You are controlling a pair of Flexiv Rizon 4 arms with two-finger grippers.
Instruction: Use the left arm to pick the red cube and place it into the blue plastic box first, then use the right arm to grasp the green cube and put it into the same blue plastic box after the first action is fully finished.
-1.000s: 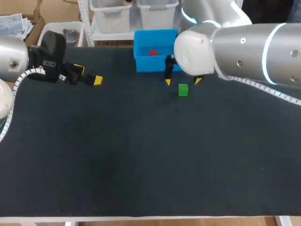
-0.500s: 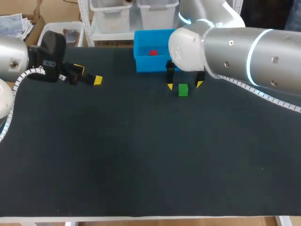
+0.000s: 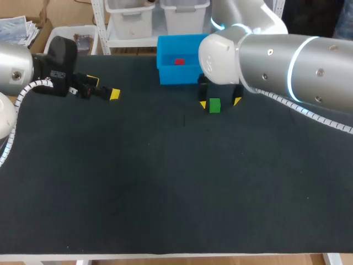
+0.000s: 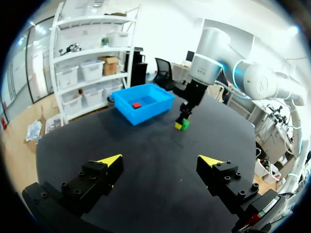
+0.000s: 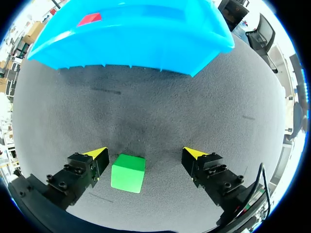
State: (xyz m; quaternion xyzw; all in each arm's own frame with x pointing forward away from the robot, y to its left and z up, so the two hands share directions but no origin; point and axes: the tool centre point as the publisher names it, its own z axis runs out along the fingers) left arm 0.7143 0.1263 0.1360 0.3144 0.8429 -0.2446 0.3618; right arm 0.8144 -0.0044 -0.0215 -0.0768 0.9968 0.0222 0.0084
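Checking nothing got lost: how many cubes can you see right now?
2. The red cube lies inside the blue box. The green cube sits on the table between the open fingers of the right pincer, close to one of them. No others seem hidden.

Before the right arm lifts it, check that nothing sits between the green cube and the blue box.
Nothing visible does: only bare mat lies between the green cube and the blue box. The open right end effector straddles the cube.
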